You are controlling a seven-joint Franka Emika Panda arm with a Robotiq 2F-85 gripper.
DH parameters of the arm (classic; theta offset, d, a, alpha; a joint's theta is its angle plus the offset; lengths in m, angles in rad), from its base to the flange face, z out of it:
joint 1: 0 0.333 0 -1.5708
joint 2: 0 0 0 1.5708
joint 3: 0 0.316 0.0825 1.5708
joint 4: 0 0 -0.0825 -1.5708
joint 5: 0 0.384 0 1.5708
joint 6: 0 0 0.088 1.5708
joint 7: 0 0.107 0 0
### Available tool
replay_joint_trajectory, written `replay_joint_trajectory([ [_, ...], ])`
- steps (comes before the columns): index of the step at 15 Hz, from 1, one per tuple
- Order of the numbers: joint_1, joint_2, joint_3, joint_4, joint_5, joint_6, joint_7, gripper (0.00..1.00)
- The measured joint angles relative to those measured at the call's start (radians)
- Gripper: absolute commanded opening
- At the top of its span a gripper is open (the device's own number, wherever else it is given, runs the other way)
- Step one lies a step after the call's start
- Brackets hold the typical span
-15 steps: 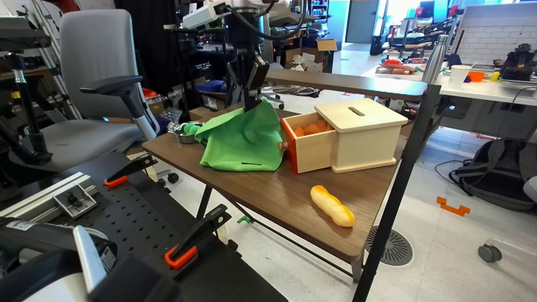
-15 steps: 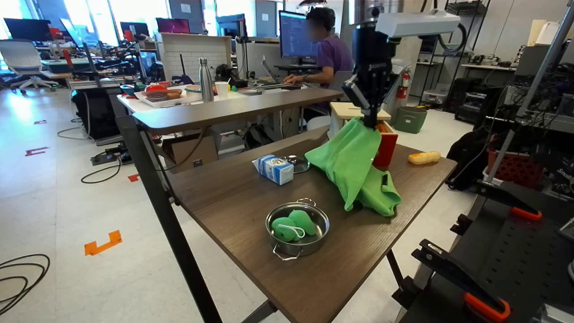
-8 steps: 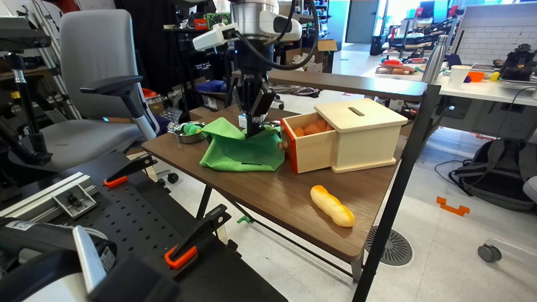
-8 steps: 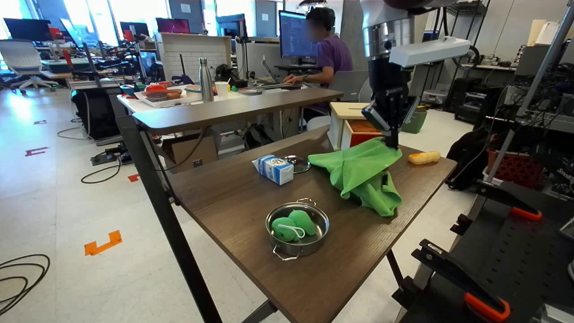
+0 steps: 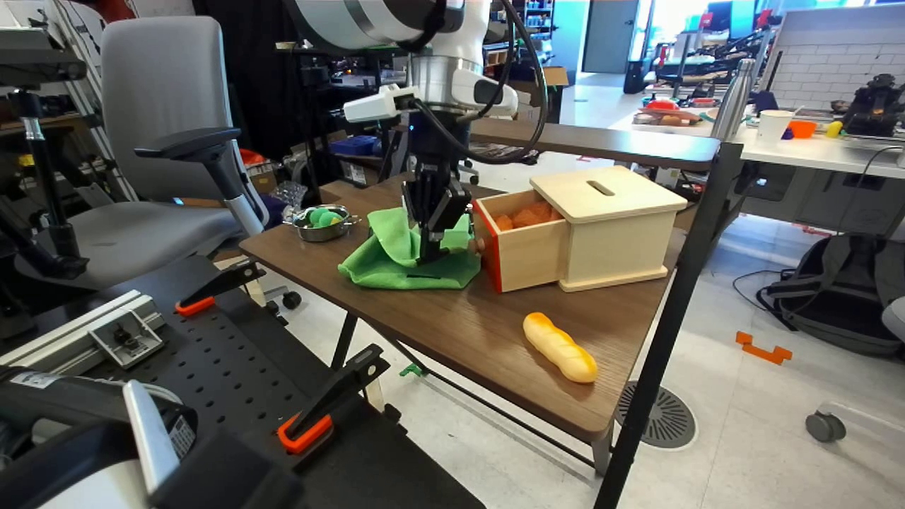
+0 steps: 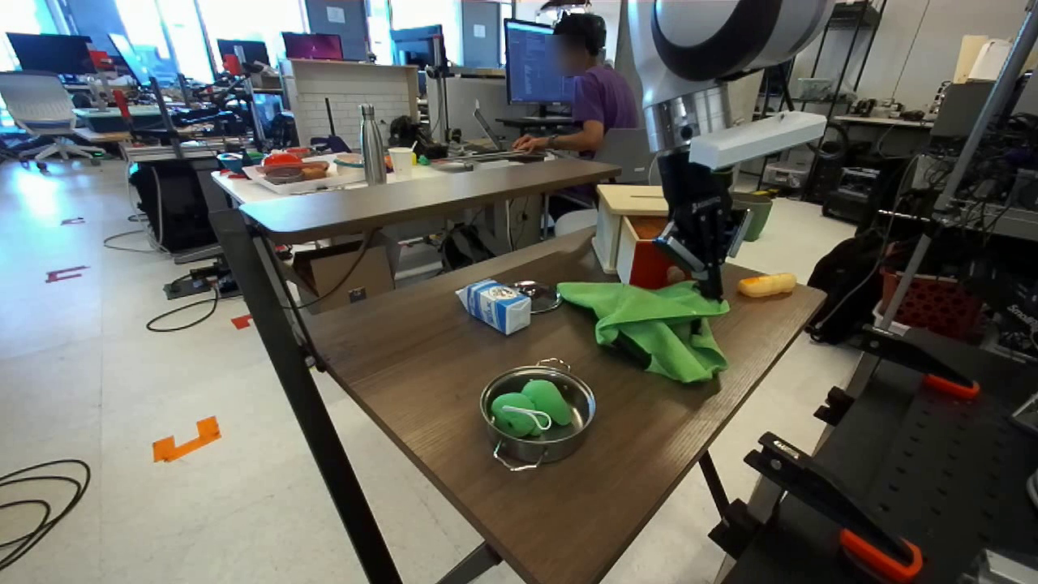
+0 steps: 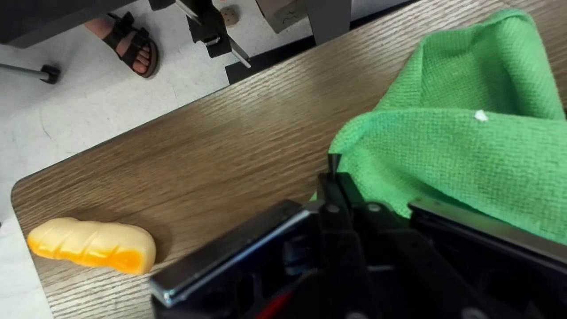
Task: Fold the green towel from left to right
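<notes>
Brown wood-grain tabletop point(image 6: 422, 381) fills the foreground, and beyond it a person in a purple shirt point(image 6: 604, 101) sits before a lit computer monitor point(image 6: 535, 65). On the wood lies the green towel point(image 6: 661, 324), rumpled and partly doubled over itself, just beside the red-fronted drawer point(image 5: 530, 258) that sticks out of a pale wooden box point(image 5: 622, 247), orange contents point(image 5: 530, 215) showing inside. Pointing down over the cloth, the end effector point(image 7: 334, 165) is pressed together, pinching the towel near one edge. Near the towel stand a two-handled steel pot point(image 6: 564, 448) holding green rounded objects point(image 6: 545, 401) and, on its side, a blue-and-white carton point(image 6: 495, 307). A bread loaf point(image 5: 558, 348) lies near a corner.
</notes>
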Motion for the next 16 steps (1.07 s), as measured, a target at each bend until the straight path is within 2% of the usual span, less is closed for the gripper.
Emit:
replay_joint_trajectory([
  [1, 0.0, 0.015, 0.0, 0.014, 0.0, -0.008, 0.0, 0.01],
  [2, 0.001, 0.027, 0.0, 0.026, 0.0, -0.015, 0.001, 0.28],
  [3, 0.002, 0.04, 0.0, 0.039, 0.0, -0.02, 0.001, 0.29],
  [9, 0.005, 0.071, 0.0, 0.085, 0.0, -0.057, 0.002, 0.72],
  [13, 0.013, 0.026, 0.006, 0.079, 0.0, -0.058, 0.002, 1.0],
  [16, 0.019, -0.08, 0.018, 0.015, 0.0, -0.069, 0.001, 1.0],
])
